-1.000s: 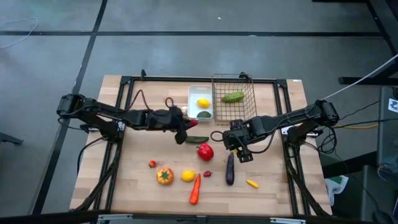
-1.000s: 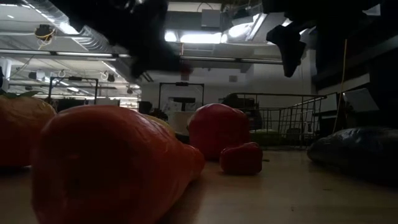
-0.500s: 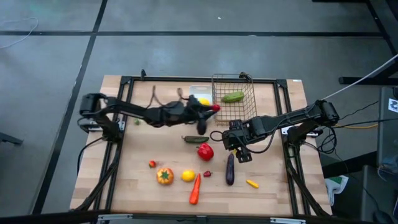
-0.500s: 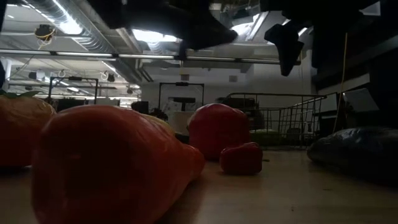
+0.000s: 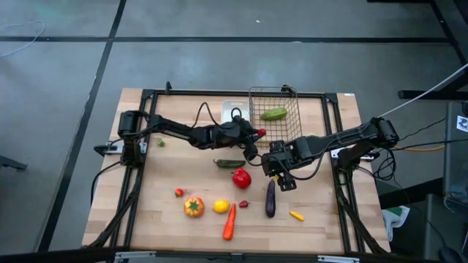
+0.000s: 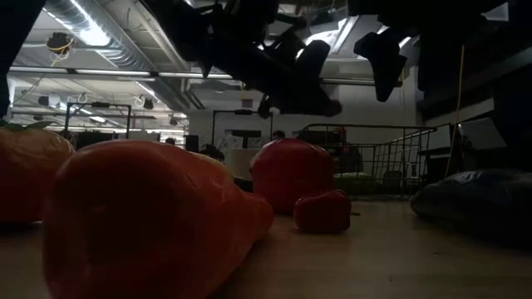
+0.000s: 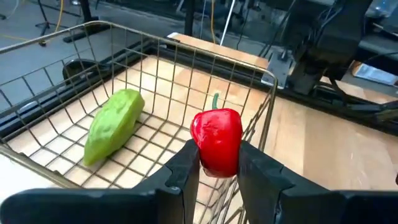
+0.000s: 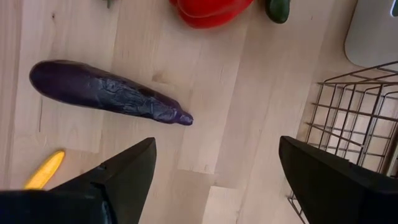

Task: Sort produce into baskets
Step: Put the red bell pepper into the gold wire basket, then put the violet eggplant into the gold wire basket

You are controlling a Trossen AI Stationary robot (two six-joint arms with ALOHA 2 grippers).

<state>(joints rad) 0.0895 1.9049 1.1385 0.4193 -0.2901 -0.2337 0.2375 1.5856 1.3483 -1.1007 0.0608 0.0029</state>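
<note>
My left gripper (image 5: 257, 136) reaches in from the table's left and is shut on a small red pepper (image 7: 216, 140) at the near left corner of the wire-mesh basket (image 5: 275, 117). A green vegetable (image 7: 114, 124) lies on the basket's floor. My left arm covers most of the white tray (image 5: 232, 110). My right gripper (image 5: 282, 177) hangs open, pointing down above the stem end of the purple eggplant (image 8: 106, 90), touching nothing. On the table lie a cucumber (image 5: 230, 164), a big red pepper (image 5: 241, 177), an orange tomato (image 5: 194, 207), a lemon (image 5: 221, 207) and a carrot (image 5: 229, 221). My left gripper pinches the small red pepper by the two sides of its lower half (image 7: 203, 160) between its two fingers. The fingers come nearly level, slanting a little down, from the table's left. The pepper stands upright, green stem up, lifted clear beside the basket's rim.
A yellow chilli (image 5: 296, 215), a small red chilli (image 5: 244, 204) and a small red piece (image 5: 178, 192) lie toward the near edge. A small green piece (image 5: 161, 143) lies by my left arm's base. Bare wood lies at the near left and near right corners.
My left gripper has carried the small red pepper toward the table's right edge, from near the white tray's near left corner to the wire basket's near left corner, rolling a little on the way. It has stayed shut on the pepper, which is still clear of the table.
</note>
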